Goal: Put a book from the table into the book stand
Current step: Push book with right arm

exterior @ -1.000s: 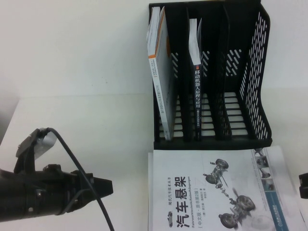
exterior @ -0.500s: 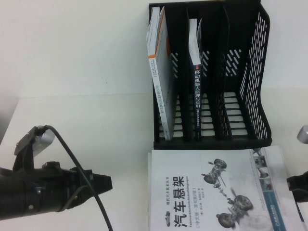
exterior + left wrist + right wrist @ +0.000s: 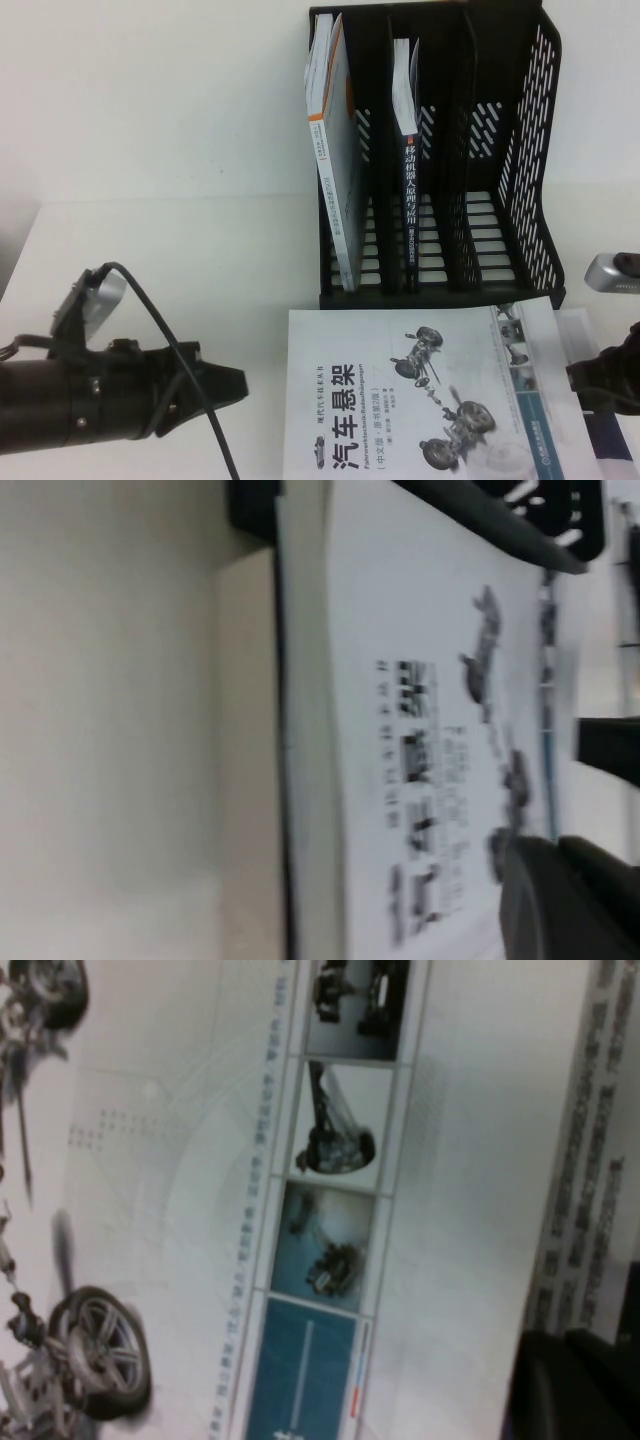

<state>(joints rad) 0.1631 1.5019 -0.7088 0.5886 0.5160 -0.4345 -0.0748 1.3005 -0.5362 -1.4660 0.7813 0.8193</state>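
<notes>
**Inspector A:** We start with the plain white flat tabletop. At its far side stands the black plastic three-slot file rack with perforated side walls, open side toward us. We judge it is set that way so a book can slide in from the front. Its left slot holds an orange-edged book, the middle slot a black-spined book with white characters, and the right slot is free.

**Inspector B:** Agreed. The large thin white-covered book with the bold black title and grey suspension drawings lies flat just in front of the rack, skewed slightly, on another book.

**Inspector A:** The left gripper lies low and level, pointing at the book's left edge, apart from it. Its fingers are closed.

**Inspector B:** The right gripper sits at the book's right edge, to the right of the teal strip. It is closed; we cannot tell whether it holds anything.
</notes>
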